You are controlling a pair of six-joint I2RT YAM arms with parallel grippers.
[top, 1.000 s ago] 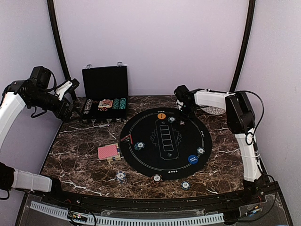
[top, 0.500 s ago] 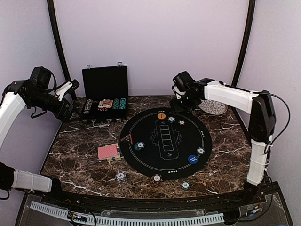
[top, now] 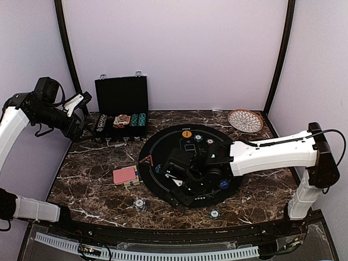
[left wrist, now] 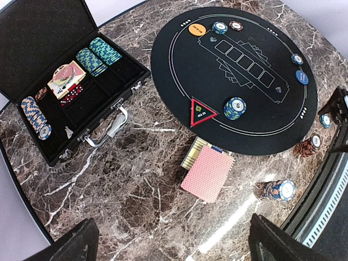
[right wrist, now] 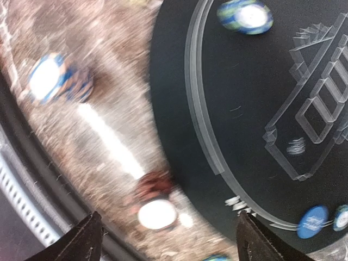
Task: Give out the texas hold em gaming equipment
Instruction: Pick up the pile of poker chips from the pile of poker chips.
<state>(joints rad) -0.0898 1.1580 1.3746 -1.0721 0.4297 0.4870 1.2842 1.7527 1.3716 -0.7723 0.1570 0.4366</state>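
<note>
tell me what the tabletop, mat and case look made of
Tabletop: polished marble or a marble-look laminate; white veins, bright glare. Mat: matte black, probably felt or rubber; no shine. Case: hard black shell, with a shiny handle that looks like metal.

Holds the left arm point(top: 13, 122) raised at the far left, white link climbing to a black wrist, bent there and angled down toward the middle. Carries the left gripper point(top: 80, 115) high, jaws spread wide, dark fingertips point(left wrist: 70, 247) showing at the bottom corners of the left wrist view. Stretches the right arm point(top: 272, 151) low and nearly level from its base at the right, elbow up by the right edge, long white forearm running leftward to a black wrist. Points the right gripper point(top: 179, 184) downward near the centre, jaws well apart, fingertips at the lower corners of a blurred right wrist view.
</note>
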